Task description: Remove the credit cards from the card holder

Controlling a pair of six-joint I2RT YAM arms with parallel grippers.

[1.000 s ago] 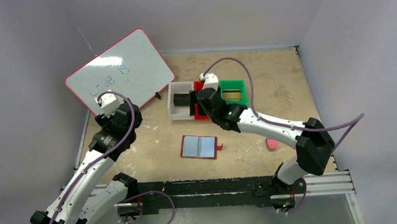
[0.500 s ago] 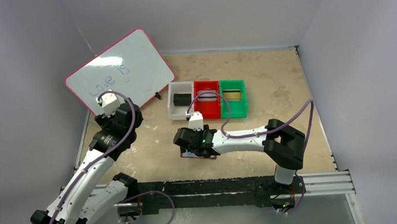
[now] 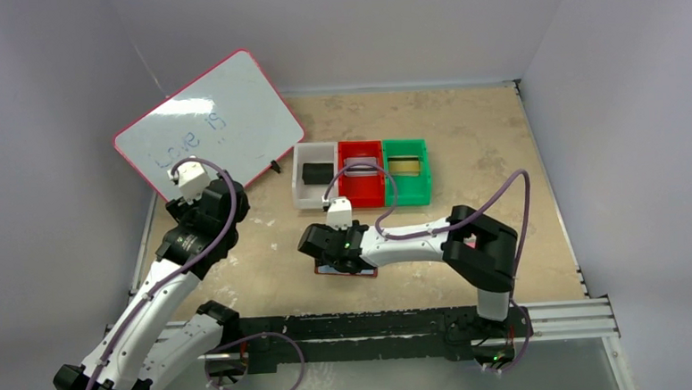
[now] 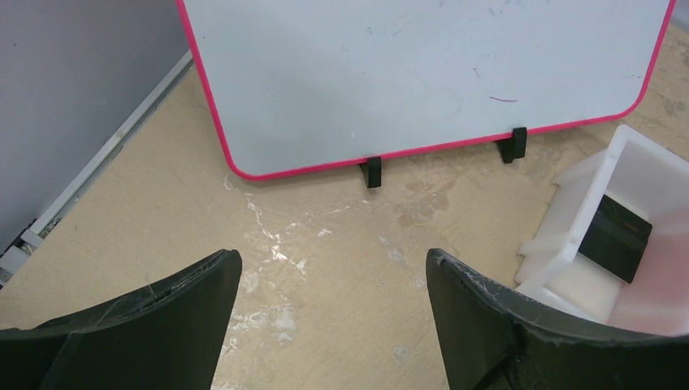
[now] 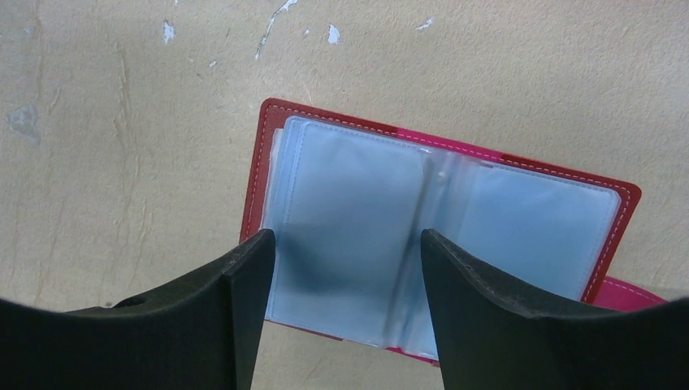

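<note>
The card holder (image 5: pixel 443 227) lies open and flat on the table, dark red with pale blue clear sleeves; no card shows in the sleeves facing up. My right gripper (image 5: pixel 345 244) hangs open just above its left page, holding nothing. In the top view the right gripper (image 3: pixel 332 254) covers most of the card holder (image 3: pixel 365 272). Three credit cards lie in the bins: a black card (image 3: pixel 317 172), a silver-grey card (image 3: pixel 360 166) and a gold card (image 3: pixel 403 165). My left gripper (image 4: pixel 333 264) is open over bare table; the black card (image 4: pixel 617 238) shows at its right.
White bin (image 3: pixel 303 195), red bin (image 3: pixel 362 196) and green bin (image 3: pixel 408 192) stand in a row at the table's middle back. A pink-framed whiteboard (image 3: pixel 209 122) leans at the back left, on small black feet (image 4: pixel 372 171). Grey walls close the table in.
My right arm swung back from the bins towards the near side and now hovers over the open card holder, its jaws slightly narrower. The left arm has stayed put.
</note>
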